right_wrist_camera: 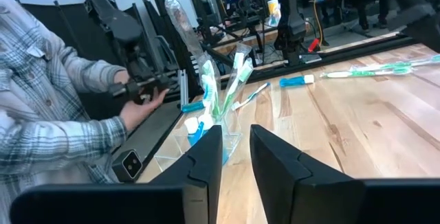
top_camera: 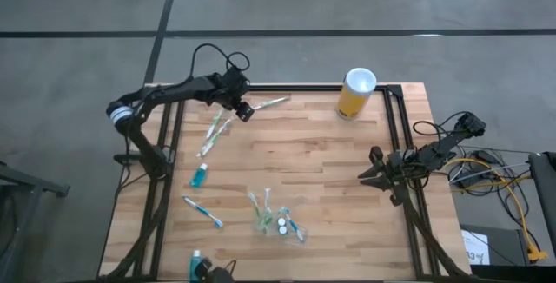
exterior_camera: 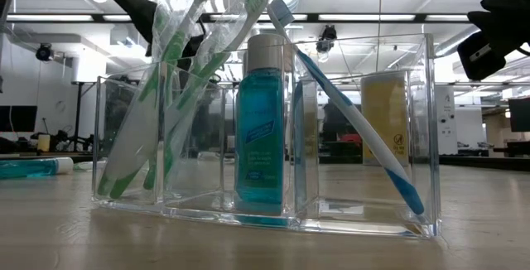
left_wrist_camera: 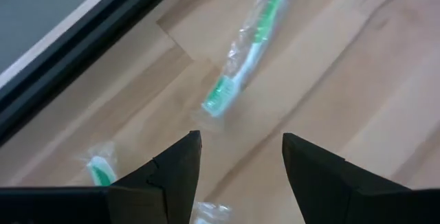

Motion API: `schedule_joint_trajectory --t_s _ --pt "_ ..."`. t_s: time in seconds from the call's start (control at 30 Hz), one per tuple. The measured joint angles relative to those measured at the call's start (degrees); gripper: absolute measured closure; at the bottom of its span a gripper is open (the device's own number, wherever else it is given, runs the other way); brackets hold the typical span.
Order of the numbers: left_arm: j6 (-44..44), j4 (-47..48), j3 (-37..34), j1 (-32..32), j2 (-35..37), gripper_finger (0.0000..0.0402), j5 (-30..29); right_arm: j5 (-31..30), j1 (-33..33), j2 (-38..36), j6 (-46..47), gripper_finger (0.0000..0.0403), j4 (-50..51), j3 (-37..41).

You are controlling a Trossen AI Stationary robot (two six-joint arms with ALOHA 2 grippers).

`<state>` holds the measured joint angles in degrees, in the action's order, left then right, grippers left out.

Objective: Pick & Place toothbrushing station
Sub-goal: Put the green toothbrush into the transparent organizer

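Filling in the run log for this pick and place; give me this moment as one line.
left hand: open above wrapped white-green toothbrush | right hand: empty at table's right edge | clear plastic organiser: toothbrushes, teal bottle inside

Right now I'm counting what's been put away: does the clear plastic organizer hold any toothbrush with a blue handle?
Yes: in the low view a white-blue toothbrush leans inside the right compartment of the clear plastic organizer.

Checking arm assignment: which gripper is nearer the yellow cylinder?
Right. The right gripper sits by the table's right edge, a short way below the yellow cylinder. The left gripper is further away, across the table's top edge to its left.
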<state>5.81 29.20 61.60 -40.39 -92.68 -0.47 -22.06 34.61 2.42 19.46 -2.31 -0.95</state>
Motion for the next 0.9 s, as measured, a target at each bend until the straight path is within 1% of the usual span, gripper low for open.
schedule_joint_trajectory --t_s 0.23,0.37,0.63,0.9 --pt "-5.14 -4.73 0.02 -1.41 -2.93 0.0193 0.00 0.01 0.00 0.00 0.00 0.0331 0.00 -0.01" --pt "-7.43 -5.29 0.03 -1.73 -4.06 0.0193 0.00 0.02 0.00 0.00 0.00 0.0325 0.00 0.00" --pt "-9.42 -5.22 0.02 -1.86 -7.18 0.0193 0.02 0.00 0.00 0.00 0.00 0.0319 0.00 0.00" --pt "-9.45 -5.18 0.02 -2.16 -9.72 0.0193 0.04 0.02 0.00 0.00 0.00 0.0331 0.00 -0.01"
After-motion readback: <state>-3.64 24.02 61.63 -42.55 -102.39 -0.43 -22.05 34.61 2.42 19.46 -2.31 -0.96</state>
